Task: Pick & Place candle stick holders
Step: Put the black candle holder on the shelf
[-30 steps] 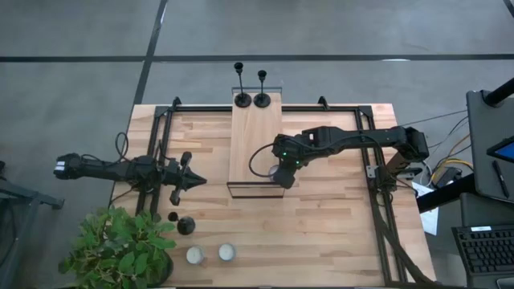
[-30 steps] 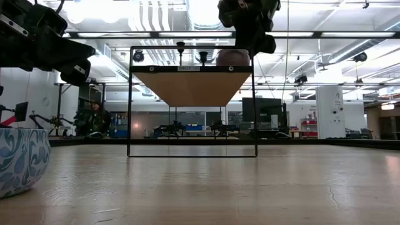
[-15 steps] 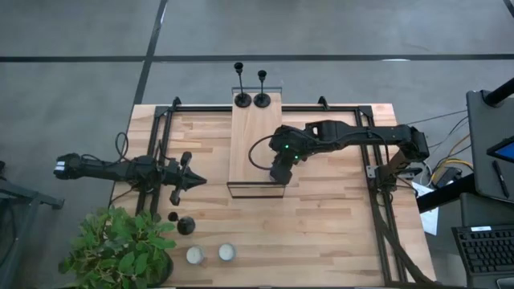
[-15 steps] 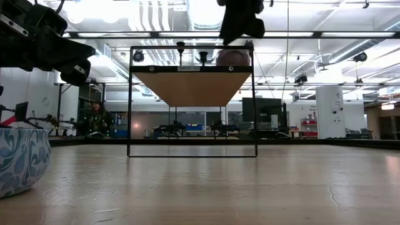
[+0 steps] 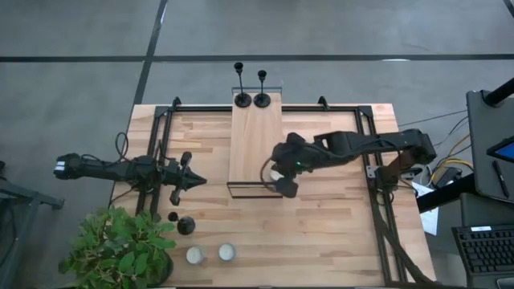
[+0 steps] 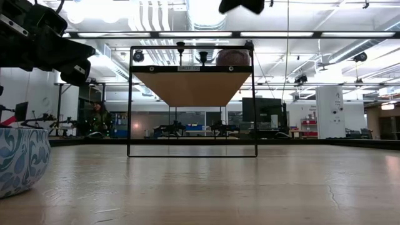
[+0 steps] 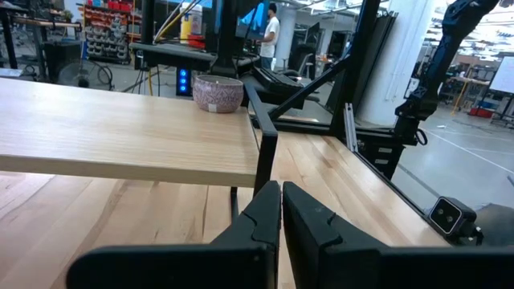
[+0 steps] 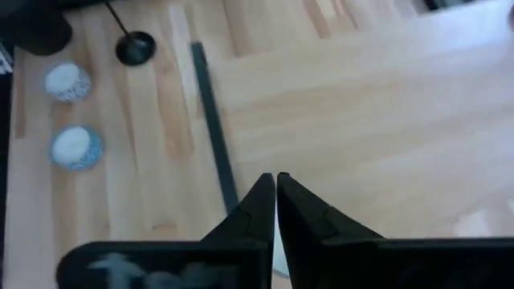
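Two black candle stick holders [image 5: 242, 99] [image 5: 262, 99] stand on their round bases at the far end of a raised wooden shelf [image 5: 250, 136]. A third holder [image 8: 135, 46] stands on the table by the plant, also visible in the high view [image 5: 186, 225]. My right gripper [image 5: 287, 186] [image 8: 275, 189] hangs shut and empty high over the shelf's near right corner. My left gripper [image 5: 193, 181] [image 7: 281, 201] waits shut at the table's left, level, pointing at the shelf.
A pinkish jar [image 7: 218, 92] [image 6: 232, 57] sits on the shelf's near end. Two white tealights [image 5: 194, 255] [image 5: 226, 253] lie near the table's front edge. A potted plant [image 5: 120, 253] stands at the near left corner. Black frame rails [image 5: 373, 172] run along the table's sides.
My right gripper has risen from just above the pinkish jar on the shelf until only its tips show at the low view's top. It has also drawn slightly to the left. The jar has stayed in place.
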